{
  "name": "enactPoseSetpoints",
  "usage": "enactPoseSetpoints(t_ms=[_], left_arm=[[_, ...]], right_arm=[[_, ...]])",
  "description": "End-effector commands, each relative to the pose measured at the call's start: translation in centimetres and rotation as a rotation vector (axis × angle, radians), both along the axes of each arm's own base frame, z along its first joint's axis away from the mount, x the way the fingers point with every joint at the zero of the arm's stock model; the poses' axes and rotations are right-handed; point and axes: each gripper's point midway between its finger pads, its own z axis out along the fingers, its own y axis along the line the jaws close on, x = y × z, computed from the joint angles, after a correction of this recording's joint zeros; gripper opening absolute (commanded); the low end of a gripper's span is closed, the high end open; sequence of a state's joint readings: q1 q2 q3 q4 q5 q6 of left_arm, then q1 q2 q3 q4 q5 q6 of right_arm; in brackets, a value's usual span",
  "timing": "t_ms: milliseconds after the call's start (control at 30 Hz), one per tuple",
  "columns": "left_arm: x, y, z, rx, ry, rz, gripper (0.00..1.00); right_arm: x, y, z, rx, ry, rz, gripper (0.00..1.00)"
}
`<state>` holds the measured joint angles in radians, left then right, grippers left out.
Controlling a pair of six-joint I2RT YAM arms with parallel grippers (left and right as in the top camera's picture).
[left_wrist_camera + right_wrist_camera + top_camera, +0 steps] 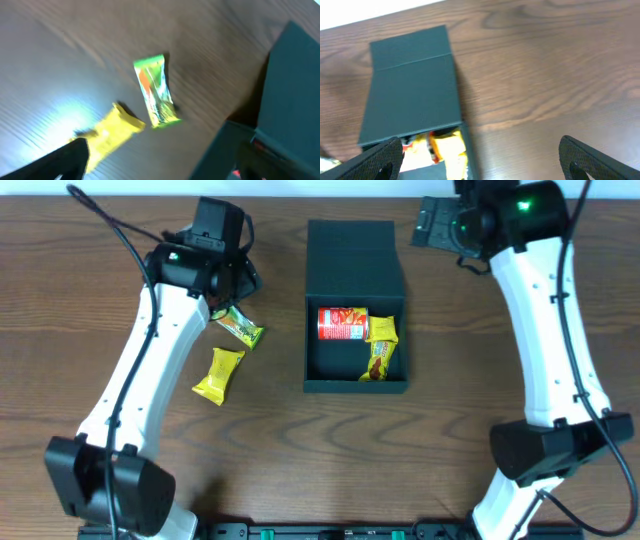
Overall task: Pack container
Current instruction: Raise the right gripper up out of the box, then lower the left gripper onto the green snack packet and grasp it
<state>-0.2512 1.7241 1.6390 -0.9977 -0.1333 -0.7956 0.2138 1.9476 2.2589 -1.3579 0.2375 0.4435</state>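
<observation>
You have the teal container (352, 255) at frame center, flap open, holding 1 red can (342, 323). The left pincer (165, 152) and the right pincer (480, 150) are both spread wide and empty.

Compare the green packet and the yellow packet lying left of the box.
Colour: the green packet is green with orange print; the yellow packet is mostly yellow. Place: the green packet lies nearer the container; the yellow packet sits toward the front edge. Shared: both lie flat on the table, outside the container.
</observation>
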Motion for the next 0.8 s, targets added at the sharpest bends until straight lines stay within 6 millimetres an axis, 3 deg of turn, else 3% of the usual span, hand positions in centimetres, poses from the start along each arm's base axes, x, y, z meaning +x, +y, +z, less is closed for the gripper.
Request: enactPoseSetpoints(t_ms=[0,200,367,767], left_arm=[[0.3,-1.1,-3.6,-0.118,0.051,0.168,0.95],[2.7,-1.3,-9.8,-0.099,0.105,0.181,0.99],[2.9,-1.5,-14.1,-0.116,0.178,0.253,0.88],[1.8,0.3,-14.9,-0.029,0.22,0.29,0.67]], right_arm=[[-0.4,-2.5,0.6,-0.017,0.0,-0.07,0.99],[-0.9,-5.1,0.2,-0.037,0.034,-0.103,0.99],[-1.1,-6.2,0.1,-0.054,0.051,-0.099,0.99],[-1.4,-6.1,0.0,-0.052,0.064,-0.096,0.99]])
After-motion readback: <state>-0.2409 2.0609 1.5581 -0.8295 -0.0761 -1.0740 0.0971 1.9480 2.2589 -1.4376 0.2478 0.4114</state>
